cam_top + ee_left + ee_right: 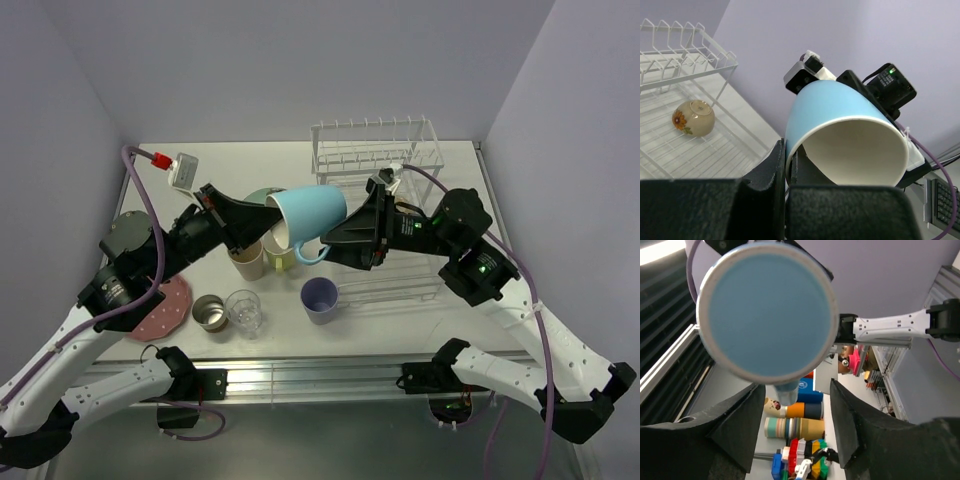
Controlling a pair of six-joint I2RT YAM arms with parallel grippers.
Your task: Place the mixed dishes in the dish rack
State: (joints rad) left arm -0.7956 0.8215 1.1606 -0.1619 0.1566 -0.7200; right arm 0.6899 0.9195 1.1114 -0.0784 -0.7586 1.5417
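A blue cup hangs on its side in the air over the middle of the table. My left gripper is shut on its rim, one finger inside the mouth. The right wrist view faces the cup's base, and its handle hangs between the spread fingers of my right gripper, which is open and does not touch it. The white wire dish rack stands at the back right, behind my right gripper. A flowered tan cup lies in its lower basket.
Below the held cup stand a tan cup, a yellow cup, a lavender cup, a clear glass and a small steel cup. A pink dotted plate lies under my left arm. A mint-green plate's edge shows behind it.
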